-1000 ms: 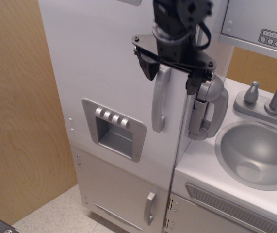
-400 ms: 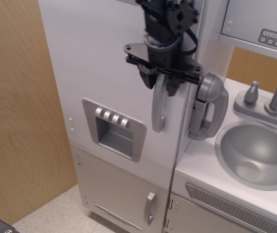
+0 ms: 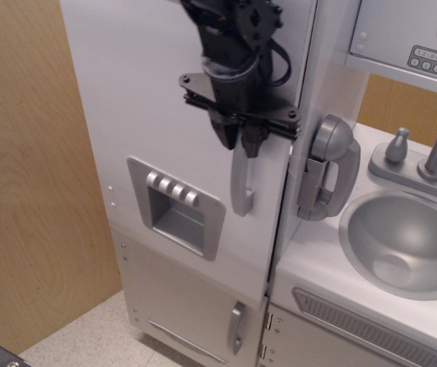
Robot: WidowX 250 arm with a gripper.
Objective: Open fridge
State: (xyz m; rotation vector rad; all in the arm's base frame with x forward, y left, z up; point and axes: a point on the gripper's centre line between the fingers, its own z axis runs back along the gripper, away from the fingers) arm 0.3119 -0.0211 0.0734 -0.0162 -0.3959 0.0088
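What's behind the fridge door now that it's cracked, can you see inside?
Not really. The fridge door stands slightly ajar at its right edge, showing only a thin dark gap. Shelves or contents are hidden by the door itself. The gripper is closed on the bar handle.

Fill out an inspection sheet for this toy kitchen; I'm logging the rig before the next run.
Surface: white counter beside the fridge, with a grey sink basin.
Job's things: fridge door ajar, a thin gap at its right edge; bar handle upright.
Clutter: grey toy phone on the cabinet side.
Gripper: gripper closed on the handle's top.
Cables: black cable looped at the wrist.
Surroundings: wooden panel on the left, speckled floor.
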